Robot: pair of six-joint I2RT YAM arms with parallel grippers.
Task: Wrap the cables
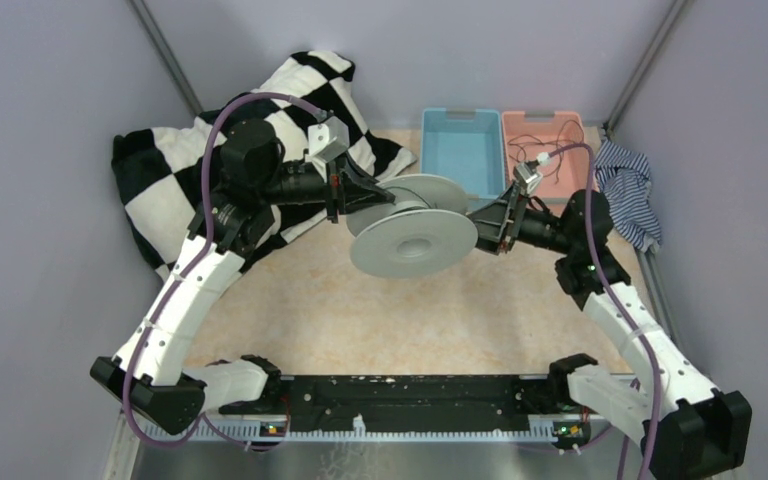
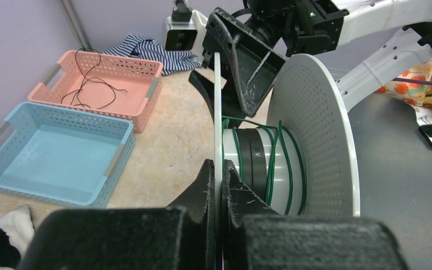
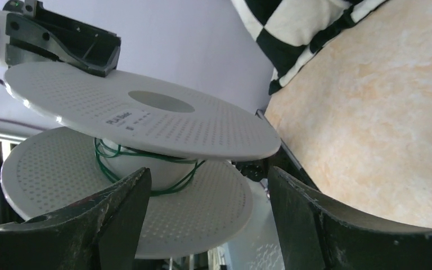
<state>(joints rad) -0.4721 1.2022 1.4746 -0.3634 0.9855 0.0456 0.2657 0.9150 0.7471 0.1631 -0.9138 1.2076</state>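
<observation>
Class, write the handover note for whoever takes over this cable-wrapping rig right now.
Left gripper: shut on one flange of the pale grey round plastic spool, held between the arms.
Right gripper: open beside the spool, gripping nothing.
Done: a few loose turns of thin green wire on the hub.
To do: thin black cable lies unwound in the pink perforated plastic basket.

Checkered blanket, blue basket, striped cloth

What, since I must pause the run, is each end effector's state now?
Left end effector: shut on the spool, at its flange.
Right end effector: open, holding nothing.
</observation>
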